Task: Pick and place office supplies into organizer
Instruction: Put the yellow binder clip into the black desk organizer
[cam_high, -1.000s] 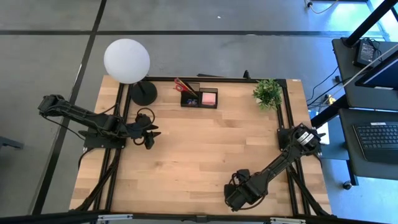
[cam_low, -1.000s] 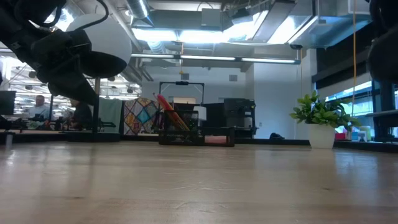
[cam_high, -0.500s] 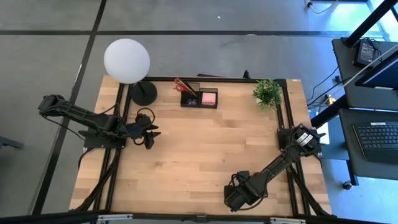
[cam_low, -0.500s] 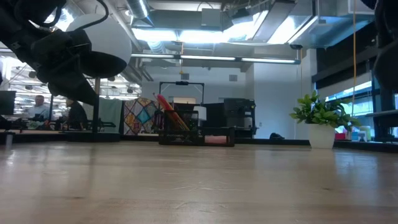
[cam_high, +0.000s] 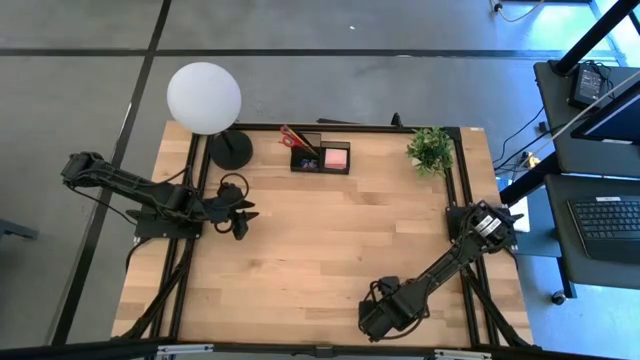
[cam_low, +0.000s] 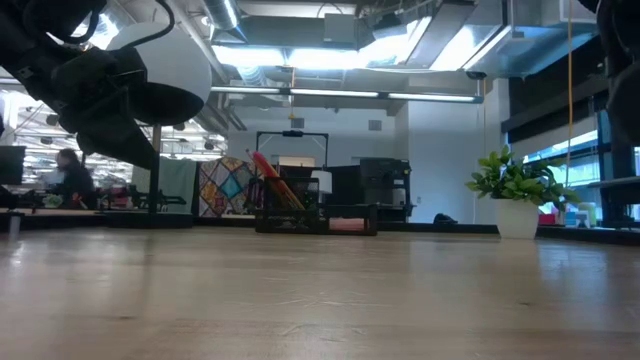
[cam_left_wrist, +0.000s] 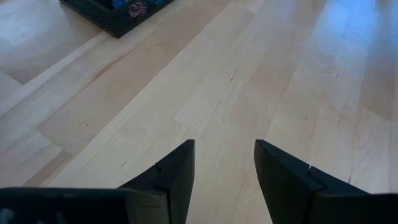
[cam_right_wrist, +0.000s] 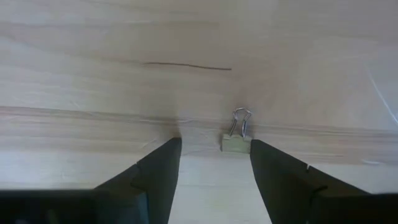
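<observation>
The right tool (cam_right_wrist: 214, 165) hangs low over the front edge of the counter (cam_high: 320, 240), its two dark fingers (cam_right_wrist: 158, 171) spread apart with bare wood between them. A small binder clip (cam_right_wrist: 237, 138) with wire handles lies on the counter just ahead of the tool, close beside the inner face of one finger and off-centre in the gap; whether it touches that finger cannot be told. Nothing is held.

In the high view the right tool (cam_high: 372, 322) sits near the counter's front rim, well apart from the organizer (cam_high: 320, 155), which stands at the far edge across the counter from it. The organizer holds red-handled scissors (cam_high: 296, 137) upright in one compartment and a pink sticky-note pad (cam_high: 336, 157) in the neighbouring one.

The left tool (cam_left_wrist: 224, 168) waits over the left part of the counter, fingers parted and empty. The organizer's corner (cam_left_wrist: 115, 14) shows ahead of it and to one side, well apart, with bluish bits inside.
</observation>
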